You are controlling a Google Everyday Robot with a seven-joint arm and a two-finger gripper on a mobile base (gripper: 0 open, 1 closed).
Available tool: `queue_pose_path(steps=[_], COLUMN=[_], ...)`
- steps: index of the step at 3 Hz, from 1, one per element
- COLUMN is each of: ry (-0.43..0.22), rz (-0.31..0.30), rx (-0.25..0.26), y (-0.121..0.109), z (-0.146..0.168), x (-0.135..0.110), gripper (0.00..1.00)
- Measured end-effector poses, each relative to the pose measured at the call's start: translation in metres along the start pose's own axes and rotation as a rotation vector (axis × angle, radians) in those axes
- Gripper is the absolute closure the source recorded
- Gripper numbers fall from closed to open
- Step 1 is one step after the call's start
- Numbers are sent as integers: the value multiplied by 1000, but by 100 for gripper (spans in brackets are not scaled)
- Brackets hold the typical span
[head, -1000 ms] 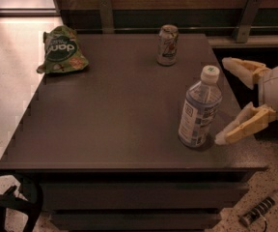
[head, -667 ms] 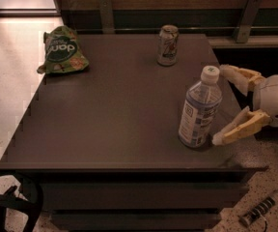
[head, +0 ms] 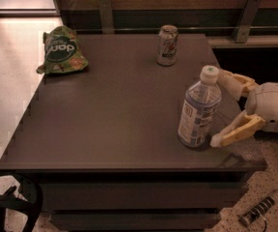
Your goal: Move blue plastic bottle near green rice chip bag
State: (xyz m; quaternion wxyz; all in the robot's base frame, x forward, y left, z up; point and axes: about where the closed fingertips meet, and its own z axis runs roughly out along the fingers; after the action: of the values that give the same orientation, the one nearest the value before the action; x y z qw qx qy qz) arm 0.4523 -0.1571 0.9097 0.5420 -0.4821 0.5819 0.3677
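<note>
The blue plastic bottle [head: 199, 109] stands upright near the table's front right, clear with a white cap and pale label. My gripper [head: 221, 109] comes in from the right with its fingers spread open around the bottle's right side, one finger [head: 233, 82] behind it near the cap and one [head: 233, 132] in front near its base. The fingers do not clamp the bottle. The green rice chip bag [head: 62, 50] lies at the table's far left corner, far from the bottle.
A short silver drink can [head: 167, 44] stands at the table's back middle. The dark table [head: 110, 120] has a front edge just below the bottle. A wooden rail runs behind the table. A pale floor lies to the left.
My gripper has moved left toward the bottle, so its open fingers now reach around the bottle's right side. The bottle, can and bag have not moved.
</note>
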Motion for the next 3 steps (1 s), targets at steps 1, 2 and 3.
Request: queue_pose_path(steps=[1,2,3], ry=[-54,-61,-61], rz=[-27,-37,-38], rx=[-47,-89,-91], y=[4,7,8], z=[11,24,26], x=[-11,-19,-20], gripper=[0,3,26])
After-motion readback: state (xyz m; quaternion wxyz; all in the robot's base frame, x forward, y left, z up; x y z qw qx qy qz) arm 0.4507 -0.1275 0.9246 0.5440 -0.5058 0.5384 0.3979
